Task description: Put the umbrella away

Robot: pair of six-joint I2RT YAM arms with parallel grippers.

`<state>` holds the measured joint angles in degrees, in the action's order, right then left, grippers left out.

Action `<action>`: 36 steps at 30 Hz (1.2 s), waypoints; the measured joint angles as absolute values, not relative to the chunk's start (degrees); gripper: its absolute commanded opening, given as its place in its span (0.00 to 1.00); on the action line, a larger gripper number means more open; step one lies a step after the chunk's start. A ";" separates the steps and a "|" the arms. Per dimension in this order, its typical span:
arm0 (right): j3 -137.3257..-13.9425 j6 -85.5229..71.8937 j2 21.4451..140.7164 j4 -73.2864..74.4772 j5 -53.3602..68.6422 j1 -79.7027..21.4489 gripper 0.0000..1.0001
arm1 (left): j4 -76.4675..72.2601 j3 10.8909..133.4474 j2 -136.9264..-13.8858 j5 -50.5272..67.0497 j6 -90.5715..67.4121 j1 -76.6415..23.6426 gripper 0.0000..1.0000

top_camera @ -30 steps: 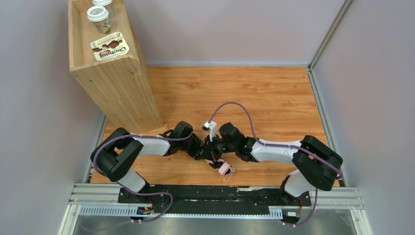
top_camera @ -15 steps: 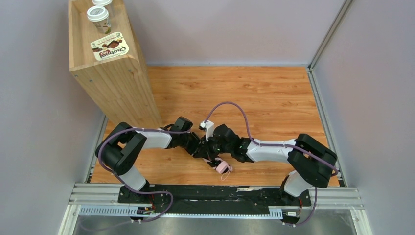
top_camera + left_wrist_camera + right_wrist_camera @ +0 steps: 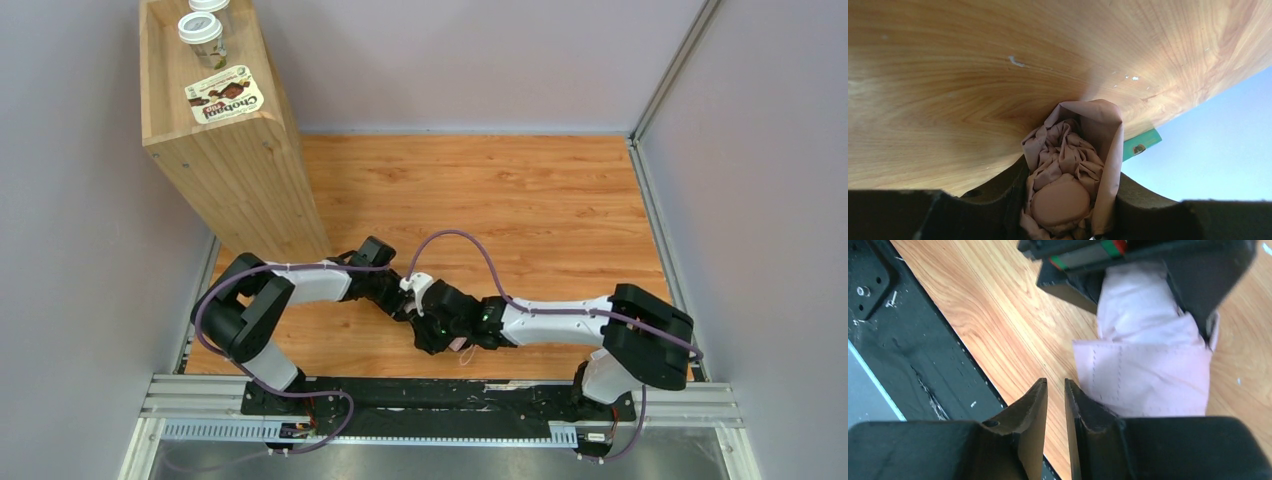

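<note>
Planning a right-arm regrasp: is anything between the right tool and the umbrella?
Nothing visible. The right tool, nearly shut and empty, sits just beside the umbrella, with only table between them. The left tool clamps the umbrella from the far side.

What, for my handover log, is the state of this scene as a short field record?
umbrella: small pale pink bundle, near the near edge of the table
left gripper: shut on the umbrella
right gripper: fingers almost together, nothing between them, beside the pink fabric
far left: wooden shelf unit, cups on top
</note>
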<state>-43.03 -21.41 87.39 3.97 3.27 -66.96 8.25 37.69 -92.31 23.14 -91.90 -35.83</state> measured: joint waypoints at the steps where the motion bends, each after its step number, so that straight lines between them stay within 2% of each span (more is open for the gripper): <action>1: -42.96 -21.43 86.83 5.41 3.22 -66.94 0.29 | 8.43 37.69 -92.18 22.94 -92.05 -35.79 0.00; 3: -43.20 -21.45 85.34 8.08 3.01 -66.74 0.35 | 8.97 37.89 -91.94 22.52 -91.85 -35.75 0.00; 4: -43.75 -21.47 83.77 10.66 2.87 -66.63 0.41 | 9.67 38.13 -91.66 22.00 -91.26 -35.73 0.00; 6: -44.75 -21.74 79.81 15.09 2.66 -66.54 0.58 | 11.29 38.46 -90.65 20.34 -89.47 -35.62 0.00; 9: -46.85 -22.39 69.23 20.88 3.29 -66.22 0.90 | 13.76 37.98 -86.98 15.18 -84.93 -35.51 0.00; 12: -50.65 -23.16 58.96 23.59 3.49 -64.45 1.00 | 13.96 35.92 -82.28 10.72 -79.13 -35.33 0.00; 15: -53.93 -24.10 54.26 25.04 3.51 -59.22 1.00 | 9.43 31.77 -74.91 8.91 -72.62 -35.18 0.00; 19: -54.65 -24.84 55.88 26.37 4.45 -55.70 1.00 | -2.07 23.86 -63.77 9.04 -67.00 -35.14 0.00; 28: -56.95 -25.47 73.45 26.11 1.72 -63.51 1.00 | -10.13 22.87 -54.11 13.74 -62.63 -35.16 0.00; 30: -58.74 -25.47 77.01 26.09 -0.78 -64.86 0.94 | -10.04 22.90 -52.90 14.28 -62.43 -35.16 0.00; 33: -60.90 -25.45 80.27 26.11 -3.11 -65.47 0.77 | -8.82 22.94 -52.16 13.96 -61.60 -34.70 0.04; 36: -63.11 -25.89 83.11 26.96 -4.91 -65.49 0.74 | -8.51 23.00 -52.16 13.32 -60.60 -34.30 0.09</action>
